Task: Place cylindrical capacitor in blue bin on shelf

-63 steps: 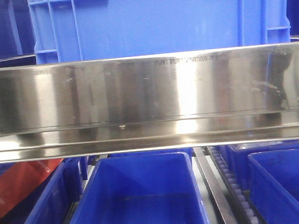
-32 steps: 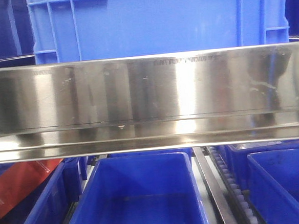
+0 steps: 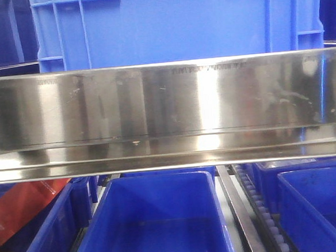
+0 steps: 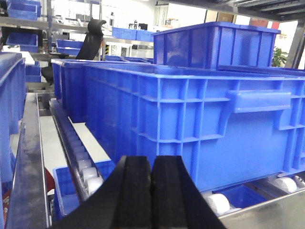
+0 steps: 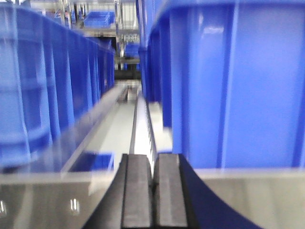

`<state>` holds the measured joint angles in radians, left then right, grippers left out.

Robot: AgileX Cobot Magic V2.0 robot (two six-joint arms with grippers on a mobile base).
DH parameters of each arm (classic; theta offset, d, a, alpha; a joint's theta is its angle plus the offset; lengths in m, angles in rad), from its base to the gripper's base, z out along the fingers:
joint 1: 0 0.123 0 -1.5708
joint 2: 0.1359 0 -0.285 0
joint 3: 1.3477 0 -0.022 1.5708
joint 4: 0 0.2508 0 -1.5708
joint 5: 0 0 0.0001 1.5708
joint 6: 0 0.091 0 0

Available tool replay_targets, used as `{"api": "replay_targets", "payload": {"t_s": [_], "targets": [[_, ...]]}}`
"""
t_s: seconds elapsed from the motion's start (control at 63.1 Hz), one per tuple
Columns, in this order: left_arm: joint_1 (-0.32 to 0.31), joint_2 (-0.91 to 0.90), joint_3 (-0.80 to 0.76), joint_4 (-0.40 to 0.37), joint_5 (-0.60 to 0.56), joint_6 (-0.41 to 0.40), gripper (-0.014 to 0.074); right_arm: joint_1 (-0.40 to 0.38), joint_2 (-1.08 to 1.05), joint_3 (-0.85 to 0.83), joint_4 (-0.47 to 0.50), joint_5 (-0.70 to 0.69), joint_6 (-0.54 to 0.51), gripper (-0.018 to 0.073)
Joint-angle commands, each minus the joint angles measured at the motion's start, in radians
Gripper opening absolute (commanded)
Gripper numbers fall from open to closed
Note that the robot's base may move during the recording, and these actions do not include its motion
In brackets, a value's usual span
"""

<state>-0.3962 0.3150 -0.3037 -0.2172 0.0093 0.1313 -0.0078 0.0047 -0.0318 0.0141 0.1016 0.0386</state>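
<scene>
Front-facing view: the shelf's steel front rail [image 3: 167,111] spans the frame, a large blue bin [image 3: 178,24] standing above it. Left wrist view shows the left gripper [image 4: 151,179] pressed closed, holding nothing, before that bin [image 4: 190,124]. Right gripper [image 5: 153,183] likewise closed, blurred. No capacitor is visible anywhere.

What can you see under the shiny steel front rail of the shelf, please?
Under the shiny stainless-steel front rail, open blue plastic bins sit beside a roller track. The visible bin interior looks empty; the rail hides the bins' far ends.
</scene>
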Motion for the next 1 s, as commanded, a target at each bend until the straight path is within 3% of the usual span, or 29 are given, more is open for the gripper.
{"api": "replay_targets", "payload": {"t_s": [0.0, 0.333, 0.983], "targets": [[0.005, -0.007, 0.002, -0.006, -0.019, 0.003, -0.0111, 0.002, -0.005, 0.032, 0.009, -0.04, -0.003, -0.0166], [0.005, -0.007, 0.002, -0.006, -0.021, 0.003, -0.0111, 0.066, -0.005, 0.032, 0.025, -0.061, -0.003, -0.0166], [0.005, -0.007, 0.002, -0.006, -0.021, 0.003, -0.0111, 0.067, -0.005, 0.032, 0.025, -0.062, -0.003, -0.0166]]}}
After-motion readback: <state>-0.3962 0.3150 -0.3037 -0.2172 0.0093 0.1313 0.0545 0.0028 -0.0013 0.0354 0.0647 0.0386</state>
